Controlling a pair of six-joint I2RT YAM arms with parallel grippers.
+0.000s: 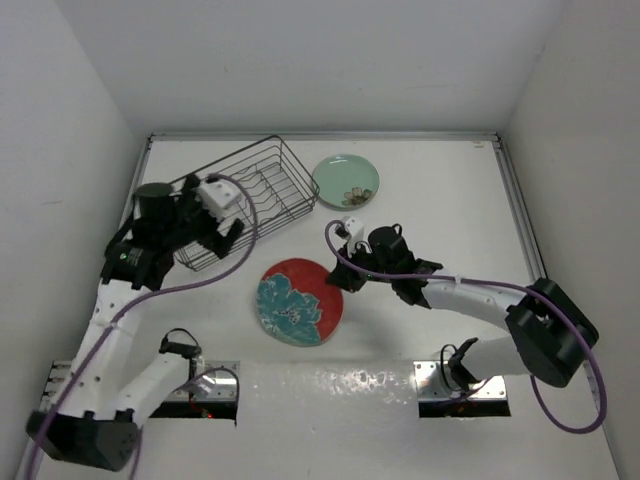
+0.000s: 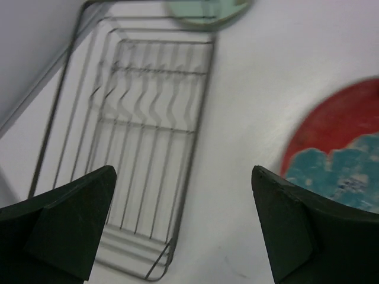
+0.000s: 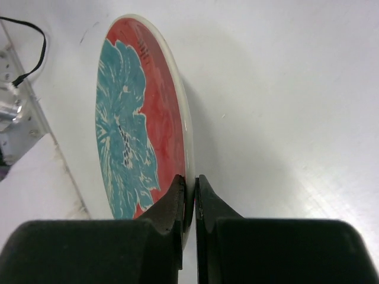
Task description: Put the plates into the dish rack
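Note:
The red-and-teal flower plate is held up above the table's middle front. My right gripper is shut on its right rim; in the right wrist view its fingers pinch the plate's edge. The pale mint plate sits flat at the back, right of the dark wire dish rack. My left gripper is open and empty above the rack. Its wrist view shows the rack, the mint plate's edge and part of the red plate.
White walls close in the table on the left, back and right. Purple cables hang off both arms. Metal mounting plates lie at the near edge by the arm bases.

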